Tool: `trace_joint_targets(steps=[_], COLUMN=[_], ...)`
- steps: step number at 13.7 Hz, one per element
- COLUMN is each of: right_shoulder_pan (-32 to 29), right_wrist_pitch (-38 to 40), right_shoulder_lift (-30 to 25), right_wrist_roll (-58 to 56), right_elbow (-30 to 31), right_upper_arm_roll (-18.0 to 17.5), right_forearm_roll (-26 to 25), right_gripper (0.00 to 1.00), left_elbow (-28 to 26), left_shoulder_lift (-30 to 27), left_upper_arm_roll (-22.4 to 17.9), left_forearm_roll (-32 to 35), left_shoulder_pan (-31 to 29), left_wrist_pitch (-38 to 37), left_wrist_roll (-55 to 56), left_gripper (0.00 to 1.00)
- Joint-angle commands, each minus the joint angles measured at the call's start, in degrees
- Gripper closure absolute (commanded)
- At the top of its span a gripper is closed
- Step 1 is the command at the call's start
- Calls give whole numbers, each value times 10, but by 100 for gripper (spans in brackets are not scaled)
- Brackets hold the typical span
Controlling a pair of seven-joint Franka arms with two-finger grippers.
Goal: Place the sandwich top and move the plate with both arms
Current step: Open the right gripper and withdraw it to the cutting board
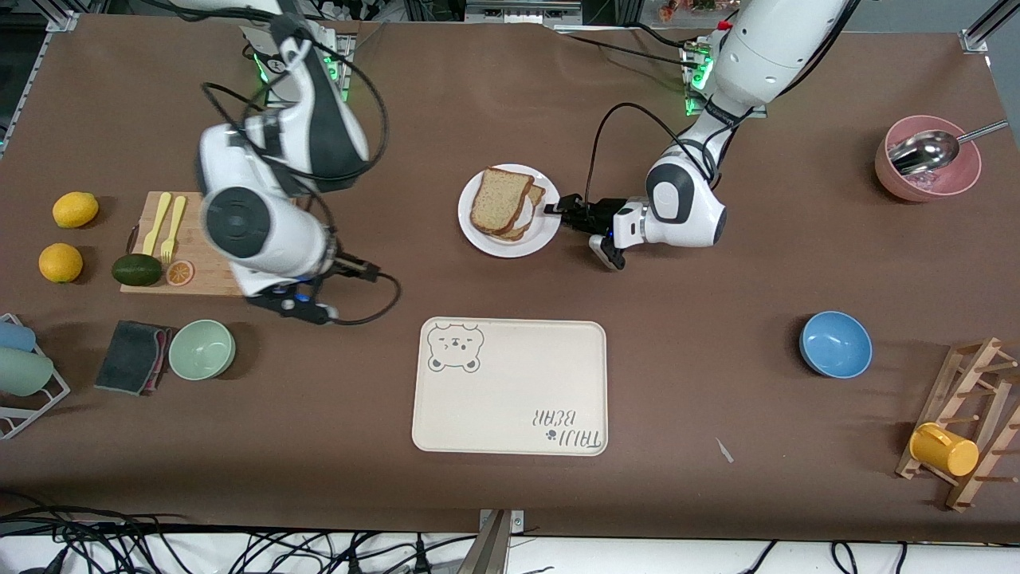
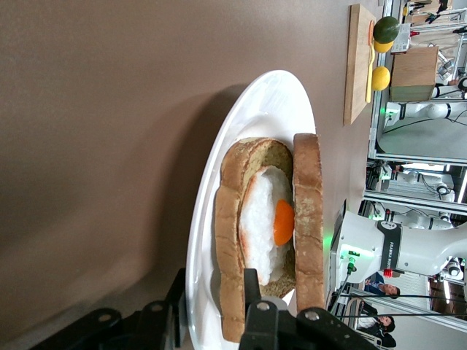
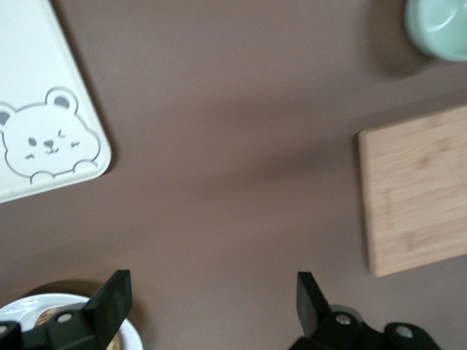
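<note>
- Black left gripper straddles the rim of the white plate; only its wrist view shows the fried egg beneath the sandwich top.
- Right gripper, jaws wide and empty, hovers between cutting board and tray.
- Tray reads "TAIJI BEAR".

**Readable text: two items**

Tray: cream, with printed lettering in one corner, upside down from the front camera, reads roughly "TAIJI BEAR" with a small paw mark beside it. Bear-face drawing in the opposite corner, no words. Another arm in the background of the left wrist view: vertical "FRANKA" lettering; the second word is too small to read.
</note>
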State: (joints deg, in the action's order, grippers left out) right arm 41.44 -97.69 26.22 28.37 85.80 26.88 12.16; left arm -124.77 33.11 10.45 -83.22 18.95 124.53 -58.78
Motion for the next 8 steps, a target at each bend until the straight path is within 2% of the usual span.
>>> trace_joint_targets(steps=[1,3,6,8], right_shoulder_pan=[6,6,6,6], right_wrist_pitch=[21,22,42,75], right_shoulder_lift=[-26,-37,-58,-90], right_wrist_roll=[-82,-138,-154,-179], right_elbow=[0,0,0,0], right_upper_arm_roll=[57,98,125,127], right_forearm_roll=[-5,1,-4,-5], right_gripper=[0,0,0,0], left_elbow=[7,7,9,10], left_shoulder_lift=[9,13,17,19], left_upper_arm_roll=[-3,-3,-3,-3], left_forearm_roll=[-26,-26,-27,-27], left_shoulder_pan=[7,7,7,7], left_wrist_pitch=[5,5,6,6], left_wrist_roll=[-23,-31,-34,-34], left_gripper=[69,74,81,92])
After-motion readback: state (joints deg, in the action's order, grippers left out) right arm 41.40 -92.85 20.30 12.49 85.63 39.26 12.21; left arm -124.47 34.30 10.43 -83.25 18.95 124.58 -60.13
